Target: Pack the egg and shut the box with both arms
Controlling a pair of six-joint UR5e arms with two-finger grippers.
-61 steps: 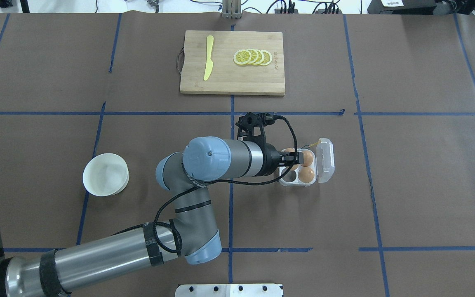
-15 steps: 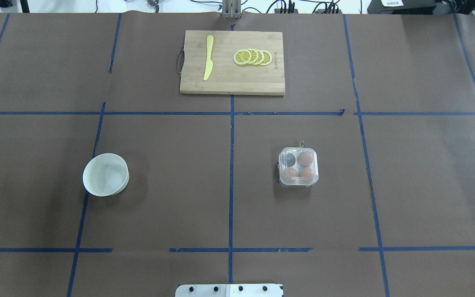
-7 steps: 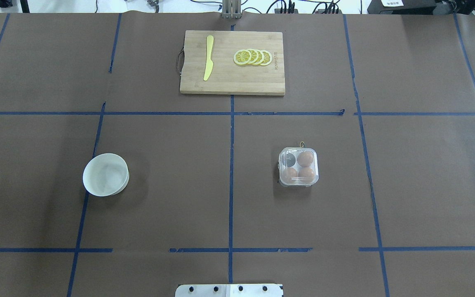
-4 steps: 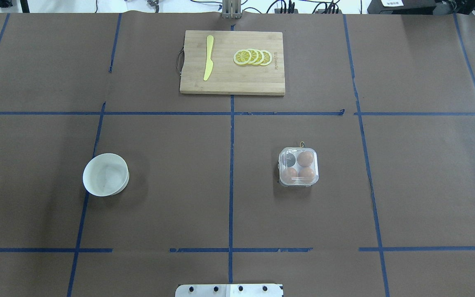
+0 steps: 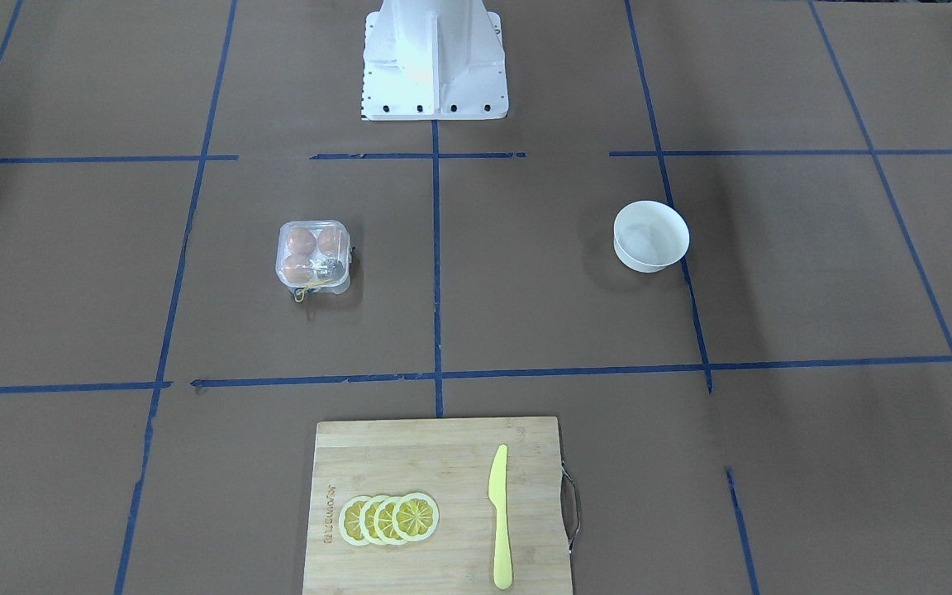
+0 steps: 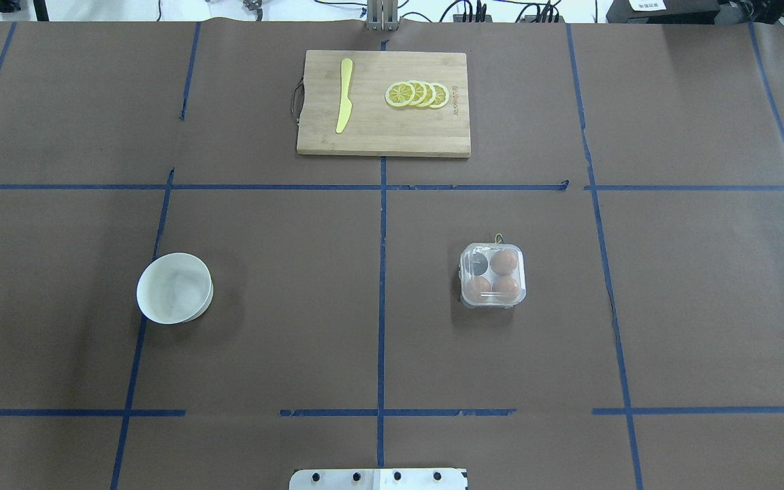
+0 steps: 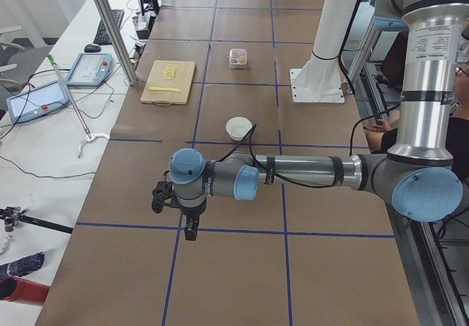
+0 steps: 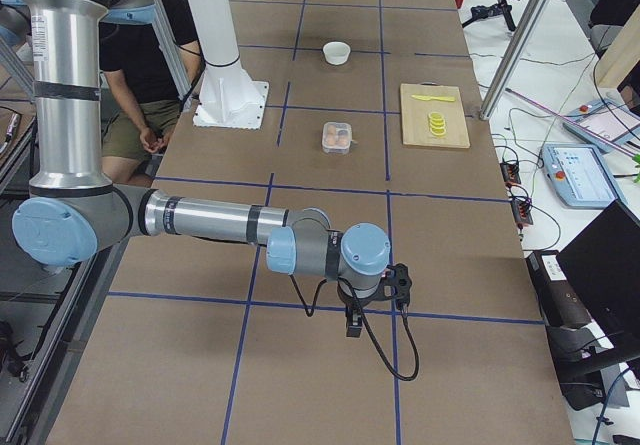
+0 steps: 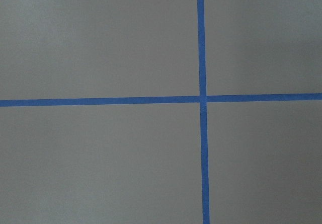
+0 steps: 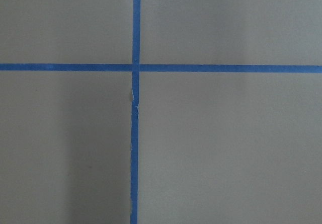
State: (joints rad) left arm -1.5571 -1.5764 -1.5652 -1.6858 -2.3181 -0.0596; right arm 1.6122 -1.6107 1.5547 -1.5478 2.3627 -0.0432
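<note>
The clear box (image 6: 493,275) sits right of the table's middle with its lid down; it also shows in the front view (image 5: 313,254). Three orange-brown eggs lie inside, one of them the far right egg (image 6: 504,261); the far left cup looks dark and empty. Yellow string (image 5: 304,291) sticks out of it. Both arms are away from the box. The left gripper (image 7: 190,232) hangs over bare table at the robot's left end. The right gripper (image 8: 351,327) hangs over bare table at the right end. I cannot tell whether either is open or shut.
A white bowl (image 6: 174,288) stands on the left half of the table. A wooden cutting board (image 6: 384,136) at the far edge carries a yellow knife (image 6: 344,95) and lemon slices (image 6: 417,94). The white pedestal (image 5: 434,58) stands at the robot's side.
8.3 s ago the left arm reached over the open box with its gripper at the eggs. Now the lid is down and the arm is out of the overhead view. Nothing moved in the last 2 s.
</note>
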